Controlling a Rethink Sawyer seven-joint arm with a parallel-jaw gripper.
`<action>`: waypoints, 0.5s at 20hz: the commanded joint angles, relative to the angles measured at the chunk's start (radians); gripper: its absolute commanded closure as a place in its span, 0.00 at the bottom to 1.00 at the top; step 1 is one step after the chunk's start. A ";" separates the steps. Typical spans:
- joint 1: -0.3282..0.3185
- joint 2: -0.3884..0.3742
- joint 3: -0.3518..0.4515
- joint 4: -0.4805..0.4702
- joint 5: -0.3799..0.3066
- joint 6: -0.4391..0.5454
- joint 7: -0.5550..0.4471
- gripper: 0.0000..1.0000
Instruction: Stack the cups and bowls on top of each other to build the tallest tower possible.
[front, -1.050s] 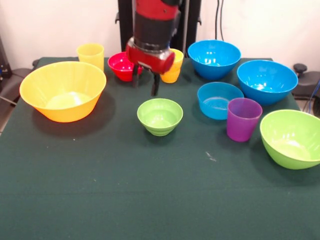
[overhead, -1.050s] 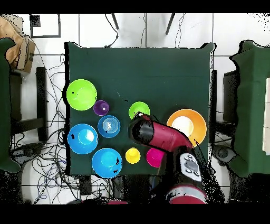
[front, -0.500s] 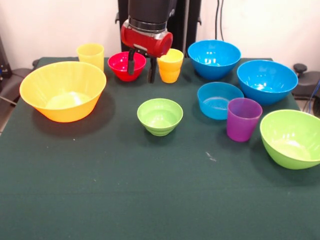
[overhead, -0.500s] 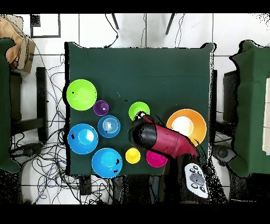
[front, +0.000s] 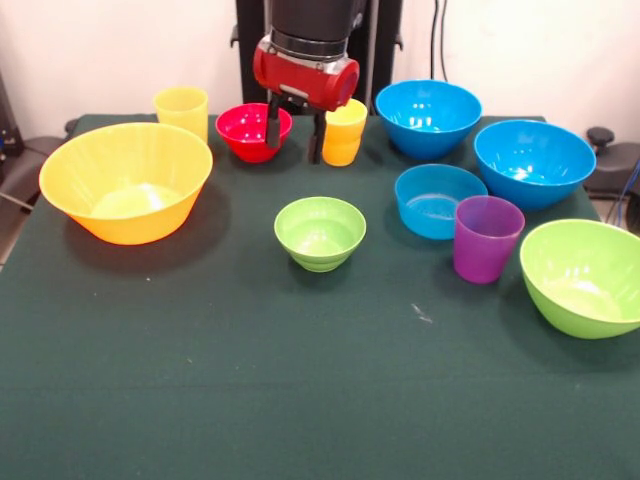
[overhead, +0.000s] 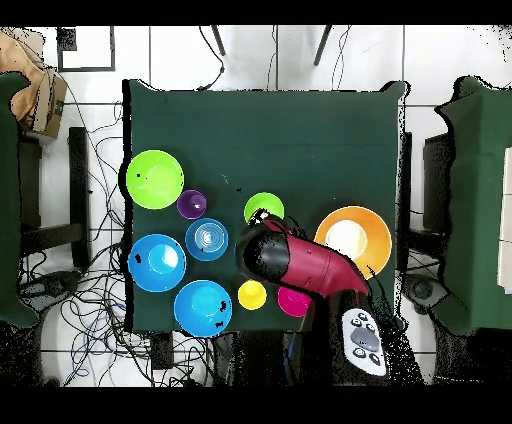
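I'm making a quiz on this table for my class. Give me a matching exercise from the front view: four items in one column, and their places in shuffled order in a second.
Items:
1. purple cup
2. small red bowl
3. huge orange-yellow bowl
4. small green bowl

Places:
A. leftmost on the table
B. table's middle, standing alone
C. just right of the shallow blue bowl
D. back row, beside the gripper

Pairs: 1-C, 2-D, 3-A, 4-B

Even, bright overhead lighting; soft short shadows fall beside each item on the dark green cloth worktop (front: 250, 380), white glare spots sit on the glossy large blue plastic bowls (front: 533, 163), and the front view is slightly soft.
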 joint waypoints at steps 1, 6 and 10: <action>0.008 0.039 0.078 -0.017 0.015 0.052 0.115 0.00; 0.000 0.100 0.084 -0.032 0.009 -0.014 0.122 0.00; -0.013 0.158 0.094 -0.049 -0.005 -0.085 0.123 0.00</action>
